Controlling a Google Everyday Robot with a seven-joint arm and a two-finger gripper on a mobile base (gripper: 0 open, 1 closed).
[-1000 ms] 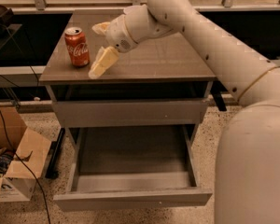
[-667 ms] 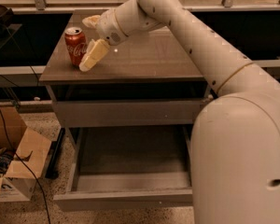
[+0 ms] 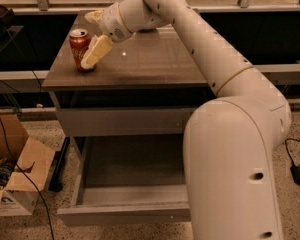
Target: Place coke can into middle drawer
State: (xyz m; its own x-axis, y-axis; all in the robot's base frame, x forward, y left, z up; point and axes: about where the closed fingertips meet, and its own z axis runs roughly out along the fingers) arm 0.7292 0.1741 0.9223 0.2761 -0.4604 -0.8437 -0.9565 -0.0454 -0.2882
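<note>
Tool spread around the coke can on the bench.
Camera view: the tool (image 3: 86, 40) is spread wide, with one finger (image 3: 97, 50) crossing the front of the upright coke can (image 3: 78, 46) and the other behind it; contact cannot be told. The can stands near the left edge of the bench (image 3: 155, 59), above the pulled-out middle drawer (image 3: 135, 166).

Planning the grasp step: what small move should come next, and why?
Probably move the end effector a little further left onto the coke can, then close it: its open fingers appear to only partly straddle the upright can on the cabinet top, and the middle drawer already stands open below.
</note>
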